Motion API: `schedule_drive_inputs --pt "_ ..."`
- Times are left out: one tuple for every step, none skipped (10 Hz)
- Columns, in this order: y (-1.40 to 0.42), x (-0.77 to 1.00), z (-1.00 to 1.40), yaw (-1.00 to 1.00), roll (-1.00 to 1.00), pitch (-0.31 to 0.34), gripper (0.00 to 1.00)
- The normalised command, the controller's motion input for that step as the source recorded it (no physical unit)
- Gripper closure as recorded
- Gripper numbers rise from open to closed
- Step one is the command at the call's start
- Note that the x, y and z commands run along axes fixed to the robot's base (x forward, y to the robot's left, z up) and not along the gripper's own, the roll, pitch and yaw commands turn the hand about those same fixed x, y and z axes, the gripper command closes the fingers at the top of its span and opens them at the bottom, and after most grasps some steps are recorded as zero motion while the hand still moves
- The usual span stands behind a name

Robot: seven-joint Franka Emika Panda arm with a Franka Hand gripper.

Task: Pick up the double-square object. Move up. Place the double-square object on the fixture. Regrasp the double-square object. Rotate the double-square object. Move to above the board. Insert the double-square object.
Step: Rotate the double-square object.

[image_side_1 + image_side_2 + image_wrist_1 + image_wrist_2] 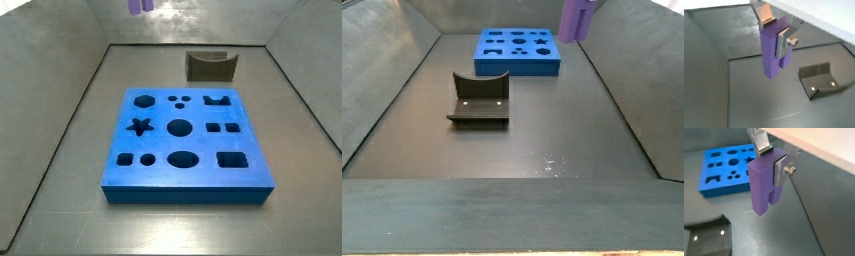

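Note:
My gripper is shut on the top of the double-square object, a light purple block with two square legs hanging upright, high above the floor. In the side views only the object shows, at the upper edge; the gripper itself is out of frame there. The fixture, a dark notched bracket, stands on the floor below and to one side of the object. The blue board with shaped cutouts lies flat on the floor.
Slanted grey walls enclose the dark floor on all sides. The board and the fixture stand apart, with a strip of floor between them.

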Motion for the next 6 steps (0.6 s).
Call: schedule_drive_inputs --pt "0.02 0.01 -0.01 -0.77 0.01 0.007 1.00" --pt "0.02 0.01 -0.01 -0.55 0.01 0.007 1.00" --pt "0.02 0.01 -0.01 -0.42 0.01 0.007 1.00" --pt "0.00 0.00 0.00 -1.00 0.00 0.000 1.00" --pt "0.00 0.00 0.00 -1.00 0.00 0.000 1.00" --pt "0.00 0.00 0.00 -1.00 0.00 0.000 1.00"
